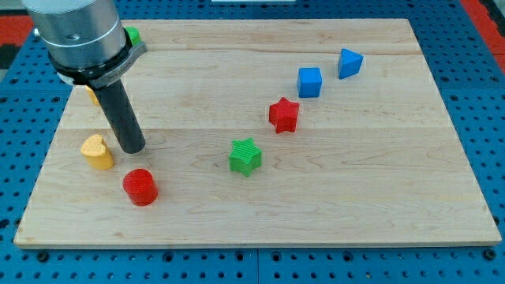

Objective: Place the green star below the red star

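Green star (245, 156), ridged, sits lower-left of red star (284, 115).

A single camera looks down at a slant from in front of and above the wooden worktop (331, 197), facing toward its far edge, so that edge looks shorter than the near one and the side edges lean inward. It stands near enough that the worktop nearly fills the picture, with only a strip of blue pegboard (473, 87) around it and some red flooring beyond the far corners. Over the worktop's far left corner the arm's grey housing (75, 31) is cut off by the picture's top.
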